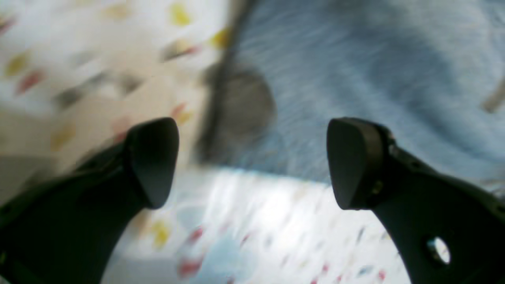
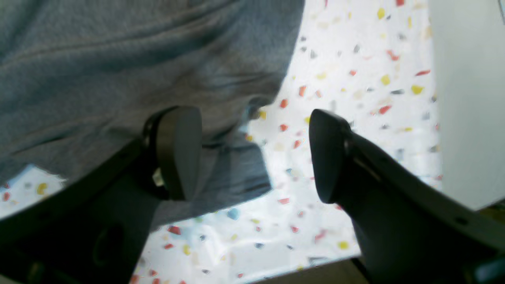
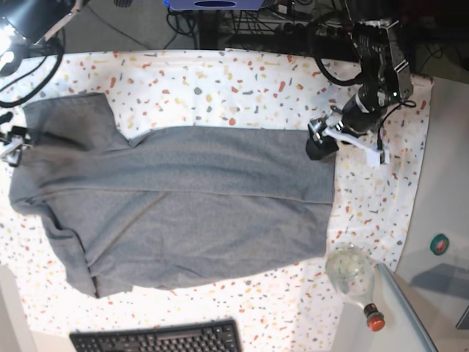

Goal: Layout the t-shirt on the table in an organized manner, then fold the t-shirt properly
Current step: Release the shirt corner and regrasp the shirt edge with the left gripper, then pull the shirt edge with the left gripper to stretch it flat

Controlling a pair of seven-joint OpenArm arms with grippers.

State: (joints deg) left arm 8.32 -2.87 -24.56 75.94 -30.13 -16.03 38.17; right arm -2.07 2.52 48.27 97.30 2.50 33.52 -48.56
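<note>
Looking down from the base view, the t-shirt point(image 3: 176, 205) lies spread across the speckled table point(image 3: 242, 81), folded lengthwise; a glass bottle point(image 3: 353, 275) and keyboard point(image 3: 157, 339) sit near. Only the wrist views show jaw states: the left gripper point(image 1: 252, 161) stands apart over the shirt's edge, badly blurred; the right gripper point(image 2: 254, 152) stands apart, empty, over a corner. In the base view that gripper is cut off at the left edge.
</note>
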